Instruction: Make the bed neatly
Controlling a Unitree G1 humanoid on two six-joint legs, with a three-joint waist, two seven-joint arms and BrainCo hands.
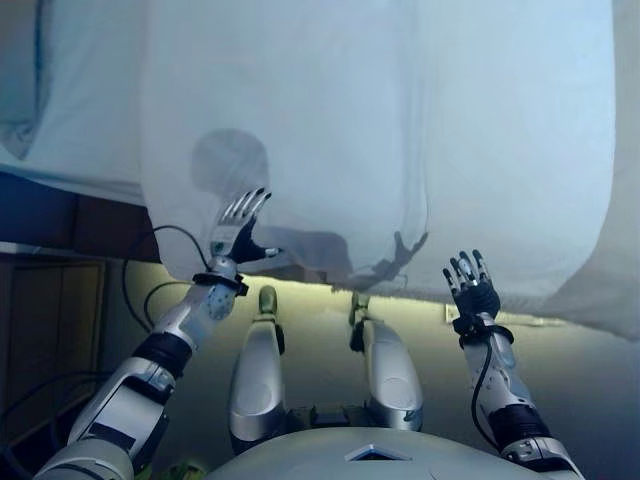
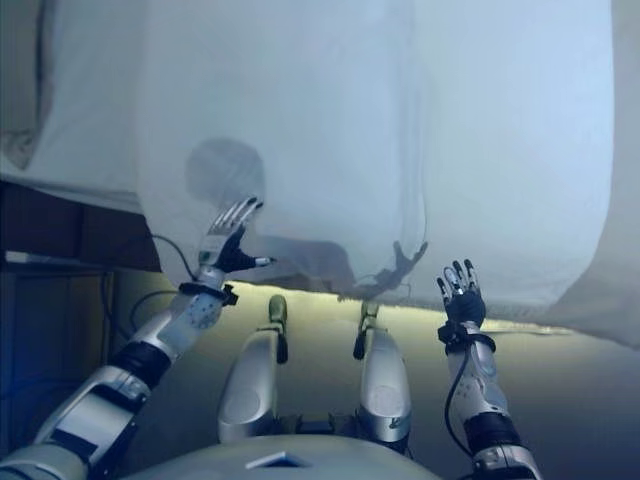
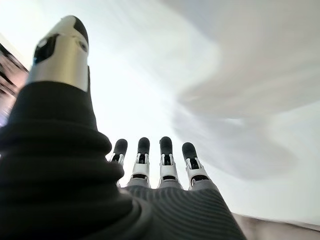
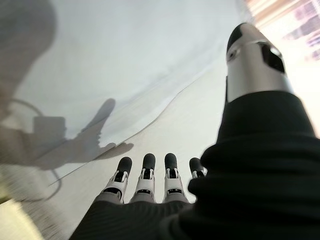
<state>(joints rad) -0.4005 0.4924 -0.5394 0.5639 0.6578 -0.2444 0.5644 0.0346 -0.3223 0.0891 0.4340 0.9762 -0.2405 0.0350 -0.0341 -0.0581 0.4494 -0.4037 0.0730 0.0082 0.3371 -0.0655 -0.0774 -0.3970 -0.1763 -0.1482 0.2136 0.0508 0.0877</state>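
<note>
Bed: the bed (image 1: pixel 60 110) fills the top of the frame, and a big white sheet (image 1: pixel 330 130) lies over it.
Sheet: it hangs down over the near edge of the bed, from the upper left across to the right side. It has one long fold (image 1: pixel 415 150) running down the middle, and its bottom edge ends just above the floor.
Floor: the floor (image 1: pixel 310 330) is pale and shows in the lower middle of the frame, under the sheet.
Room: a dark wooden bed frame (image 1: pixel 60 215) shows at the left, below the mattress.
Left hand: the left hand (image 1: pixel 238 232) is in the middle left of the frame, raised in front of the sheet. Its fingers are straight and spread, and it holds nothing.
Right hand: the right hand (image 1: pixel 472 288) is in the lower right, near the bottom edge of the sheet. Its fingers are straight too, with nothing in them.
Count: one bed, one sheet, two hands.
Writing: none that I can read.
</note>
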